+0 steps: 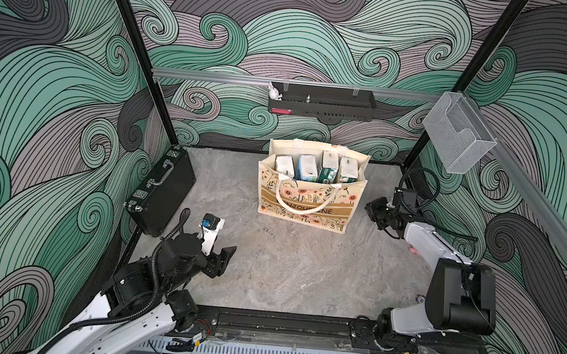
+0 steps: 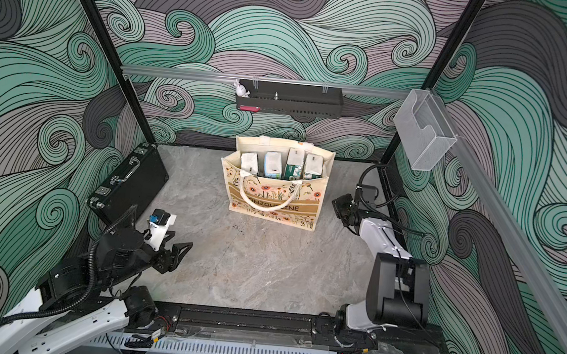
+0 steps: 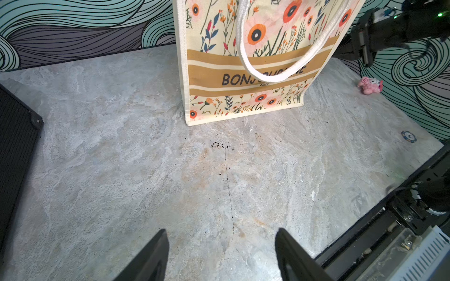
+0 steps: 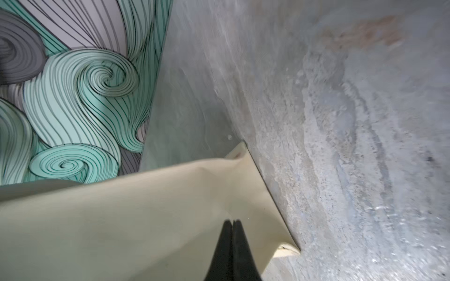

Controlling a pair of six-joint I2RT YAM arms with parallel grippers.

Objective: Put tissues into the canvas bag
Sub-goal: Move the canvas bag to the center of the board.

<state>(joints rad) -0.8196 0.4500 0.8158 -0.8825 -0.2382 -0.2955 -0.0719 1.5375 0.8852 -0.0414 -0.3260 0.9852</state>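
The canvas bag (image 1: 307, 206) (image 2: 274, 203) stands upright at the back middle of the grey table, its flower print and tan band facing me (image 3: 243, 73). Several tissues packs stand side by side inside it: a white one (image 1: 284, 165), a light blue one (image 1: 307, 167) and dark green-and-white ones (image 1: 329, 168). My left gripper (image 1: 226, 251) (image 3: 220, 231) hangs open over bare table at the front left, with nothing between its fingers. My right gripper (image 1: 368, 208) (image 4: 232, 221) is shut and empty, its tips right by the bag's plain cream side (image 4: 121, 219).
A black briefcase (image 1: 161, 191) leans along the left wall. A small pink toy (image 3: 370, 85) and a round chip (image 3: 408, 136) lie by the right wall. A black shelf (image 1: 322, 102) and a clear holder (image 1: 457, 133) hang on the walls.
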